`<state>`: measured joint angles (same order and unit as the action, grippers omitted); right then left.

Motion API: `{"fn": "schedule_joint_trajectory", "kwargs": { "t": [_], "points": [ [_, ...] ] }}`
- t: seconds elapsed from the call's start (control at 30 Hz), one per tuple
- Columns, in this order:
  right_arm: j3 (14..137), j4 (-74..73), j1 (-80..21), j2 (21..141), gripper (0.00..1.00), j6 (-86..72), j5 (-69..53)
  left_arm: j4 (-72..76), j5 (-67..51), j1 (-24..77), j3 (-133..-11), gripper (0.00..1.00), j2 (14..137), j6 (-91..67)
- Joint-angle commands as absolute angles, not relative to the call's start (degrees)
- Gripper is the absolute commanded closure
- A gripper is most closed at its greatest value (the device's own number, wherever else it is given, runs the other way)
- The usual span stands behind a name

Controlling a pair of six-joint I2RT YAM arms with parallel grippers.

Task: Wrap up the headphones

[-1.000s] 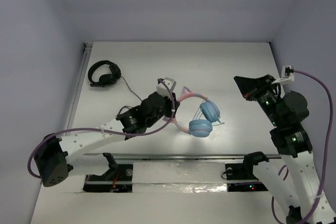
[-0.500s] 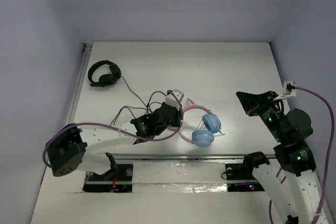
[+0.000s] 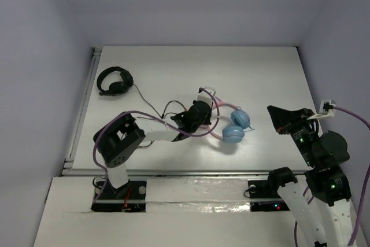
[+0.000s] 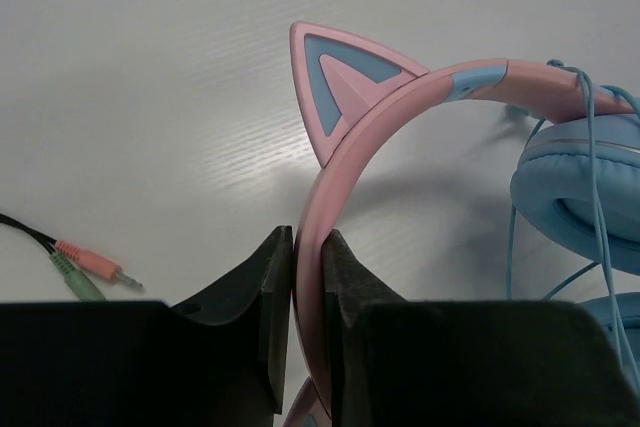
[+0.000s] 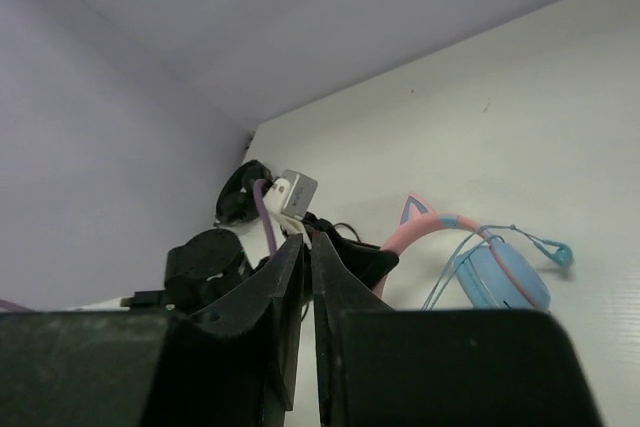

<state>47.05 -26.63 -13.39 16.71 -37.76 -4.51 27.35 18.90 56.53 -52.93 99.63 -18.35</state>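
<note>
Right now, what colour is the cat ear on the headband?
The cat ear is pink with a blue centre; left wrist view.

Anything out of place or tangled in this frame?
Yes: the black headphones' cable trails across the table right to the left gripper, its pink and green plugs lying beside the fingers clamped on the headphones' pink headband. It may snag. The light blue cable hangs loose over the earcup.

Smooth pink plastic headphones (image 4: 400, 107), matt black left gripper (image 4: 308, 257), grained white table (image 4: 150, 67)
</note>
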Motion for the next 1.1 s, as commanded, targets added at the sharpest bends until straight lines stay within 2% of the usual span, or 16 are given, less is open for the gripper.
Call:
{"fn": "schedule_joint_trajectory", "kwargs": {
  "t": [0.0,0.1,0.33,0.4,0.47,0.57,0.6,0.67,0.7,0.8,0.87,1.07],
  "points": [
    [47.29,-26.02,-13.01,15.3,0.86,-36.12,-0.97,34.54,16.62,53.88,-57.3,1.0,101.77,-20.56],
    [46.67,-25.75,-13.01,15.47,0.83,-35.95,-0.53,34.63,15.03,53.26,-59.15,0.96,104.58,-20.3],
    [48.34,-26.01,-13.01,16.08,0.75,-35.42,-0.35,33.23,12.92,52.03,-60.47,0.7,105.47,-20.39],
    [49.04,-26.28,-13.01,16.08,0.71,-34.98,1.32,32.87,12.92,51.51,-59.77,0.64,102.84,-20.39],
    [50.18,-26.54,-13.01,16.17,0.66,-34.46,1.58,32.35,13.36,51.5,-58.63,0.54,98.73,-20.22],
    [51.94,-26.98,-13.01,16.52,0.53,-33.84,2.37,31.38,14.15,51.5,-57.31,0.41,91.79,-19.95],
    [52.38,-27.16,-13.01,16.52,0.37,-33.75,2.98,31.12,14.41,51.5,-56.87,0.38,89.84,-19.95],
    [54.56,-28.55,-13.01,16.7,0.21,-33.05,6.05,29.89,15.9,51.5,-55.64,0.33,83.63,-20.04],
    [55.45,-29.26,-13.01,16.7,0.02,-32.79,7.63,29.36,16.52,51.5,-55.2,0.32,81.5,-20.3],
    [59.05,-31.28,-13.01,16.44,0.0,-31.29,13.79,26.72,19.59,51.5,-53.18,0.21,71.48,-21.09],
    [60.46,-31.9,-13.01,15.91,0.0,-30.07,17.04,25.06,20.56,51.5,-51.51,0.03,64.21,-21.18],
    [64.25,-31.73,-13.01,12.93,0.0,-29.88,20.13,16.8,21.27,51.5,-50.1,0.01,49.95,-24.17]
  ]
}}
